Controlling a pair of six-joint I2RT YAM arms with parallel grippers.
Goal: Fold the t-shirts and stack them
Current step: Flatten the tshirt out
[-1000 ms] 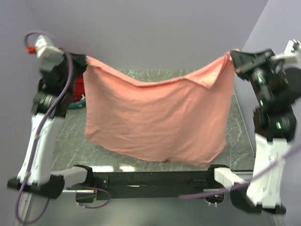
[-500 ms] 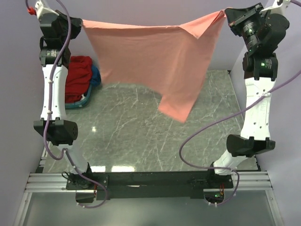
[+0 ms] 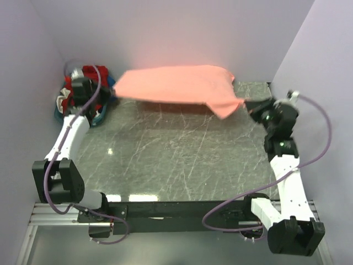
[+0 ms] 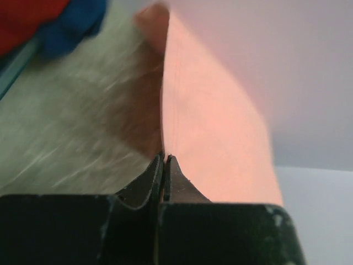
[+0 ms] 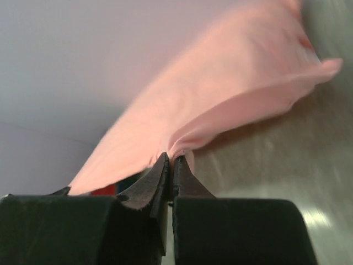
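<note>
Table of grey marbled stone fills the middle; over its far half a salmon-pink t-shirt is stretched wide and nearly flat, a little blurred, and I cannot tell whether any of it touches the table; at the far left corner a heap of red and blue clothes sits just beside the shirt's left end. Left arm has its jaws pressed together on the shirt's left edge; right arm has its jaws likewise pinching a bunched fold at the right corner.
</note>
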